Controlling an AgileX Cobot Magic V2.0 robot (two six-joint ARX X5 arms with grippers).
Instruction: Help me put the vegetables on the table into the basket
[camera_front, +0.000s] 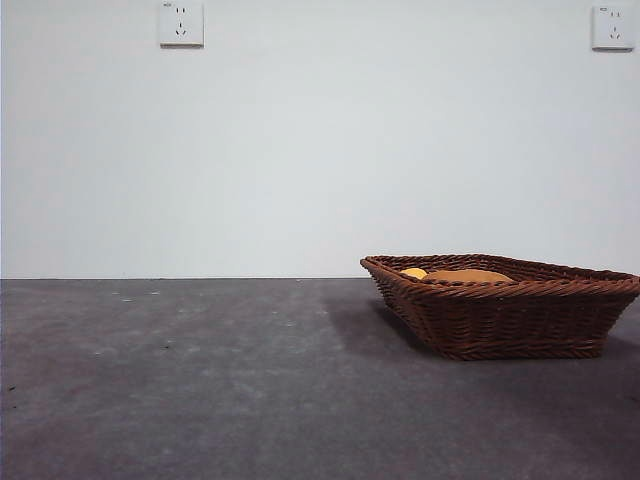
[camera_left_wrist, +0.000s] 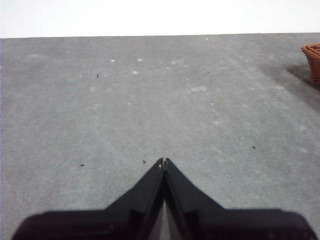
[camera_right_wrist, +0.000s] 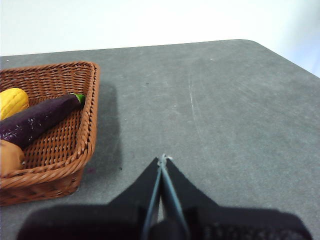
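Front view: grey table (camera_front: 200, 380), white wall (camera_front: 320, 150); left claw (camera_left_wrist: 163, 161), right claw (camera_right_wrist: 162, 159) closed.

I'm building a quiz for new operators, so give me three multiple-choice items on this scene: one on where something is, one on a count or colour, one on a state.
1. Where does the long dark purple eggplant lie?
A. On the grey table
B. Inside the brown woven wicker basket
C. In a claw

2. How many vegetables show in the basket in the right wrist view?
A. One
B. Two
C. Three

3. How do the left claw and the right claw stand?
A. Both shut, holding nothing
B. Both wide open
C. One shut on the corn

Key:
1 B: the eggplant rests on the basket's woven floor.
2 C: the yellow corn cob, the eggplant and the orange-brown potato are all inside.
3 A: each pair of jaws meets at the tips over the bare dark grey table.
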